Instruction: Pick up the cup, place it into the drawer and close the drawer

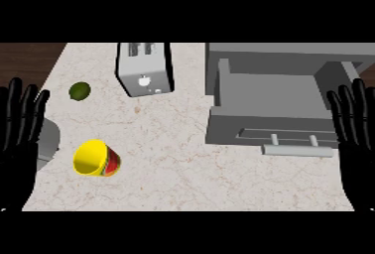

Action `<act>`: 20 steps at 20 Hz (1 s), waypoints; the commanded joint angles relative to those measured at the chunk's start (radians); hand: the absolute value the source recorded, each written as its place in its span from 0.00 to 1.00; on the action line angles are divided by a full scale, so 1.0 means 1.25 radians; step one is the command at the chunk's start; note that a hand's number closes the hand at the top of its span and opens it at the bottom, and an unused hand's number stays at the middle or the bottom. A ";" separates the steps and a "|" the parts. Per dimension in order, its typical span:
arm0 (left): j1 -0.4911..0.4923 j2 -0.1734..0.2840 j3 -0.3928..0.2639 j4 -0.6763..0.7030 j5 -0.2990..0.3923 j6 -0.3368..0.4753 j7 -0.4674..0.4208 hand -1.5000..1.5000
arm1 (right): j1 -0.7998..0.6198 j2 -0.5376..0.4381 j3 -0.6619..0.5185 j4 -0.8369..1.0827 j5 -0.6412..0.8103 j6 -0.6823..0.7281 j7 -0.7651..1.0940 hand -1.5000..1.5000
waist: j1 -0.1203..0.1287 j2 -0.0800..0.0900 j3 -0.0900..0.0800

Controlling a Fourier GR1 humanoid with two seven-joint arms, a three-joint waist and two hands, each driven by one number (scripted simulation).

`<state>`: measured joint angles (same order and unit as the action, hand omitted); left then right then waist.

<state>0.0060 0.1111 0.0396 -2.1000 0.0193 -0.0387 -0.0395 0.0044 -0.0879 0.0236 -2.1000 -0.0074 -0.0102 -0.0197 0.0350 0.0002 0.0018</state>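
Yellow cup (pixel 96 158) stands upright on the counter (pixel 183 168), well left of the open drawer (pixel 271 96); left hand (pixel 22 124) and right hand (pixel 355 124) rest open-fingered, holding nothing. Upright, it could tip away from a grasp

Pale marbled counter (pixel 183 129) fills most of view; silver toaster (pixel 144 69) stands at top centre, two slots in top, small light control spots on near face; green lime (pixel 80 91) lies left of toaster, apart from it, on bare counter; dark wooden floor (pixel 29 57) shows at top left corner, beyond counter edge.
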 commanded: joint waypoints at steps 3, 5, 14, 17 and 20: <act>0.055 0.048 -0.002 -0.035 0.132 -0.136 0.000 0.00 | -0.027 -0.011 -0.033 0.002 -0.011 -0.004 0.028 0.00 | -0.024 -0.001 -0.002; 0.141 0.062 -0.036 -0.083 0.207 -0.224 -0.019 0.00 | 0.000 -0.002 -0.029 0.002 0.006 -0.012 -0.001 0.00 | -0.017 -0.004 -0.002; 0.205 0.101 0.074 0.075 0.465 -0.345 0.041 0.00 | -0.052 -0.043 -0.003 0.082 0.052 0.034 0.031 0.00 | -0.022 0.000 -0.002; 0.180 0.091 0.105 0.128 0.447 -0.356 0.028 0.00 | -0.031 -0.066 -0.048 0.017 0.012 0.059 0.080 0.00 | -0.027 -0.001 -0.002; 0.159 0.094 0.113 0.139 0.418 -0.327 0.067 0.00 | -0.047 -0.045 -0.047 0.108 0.032 0.055 0.001 0.00 | -0.027 0.000 -0.001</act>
<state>0.2367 0.2270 0.1597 -1.9861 0.5641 -0.4533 0.0231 -0.0233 -0.1430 -0.0010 -2.0296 0.0414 0.0494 0.0187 0.0038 -0.0004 -0.0004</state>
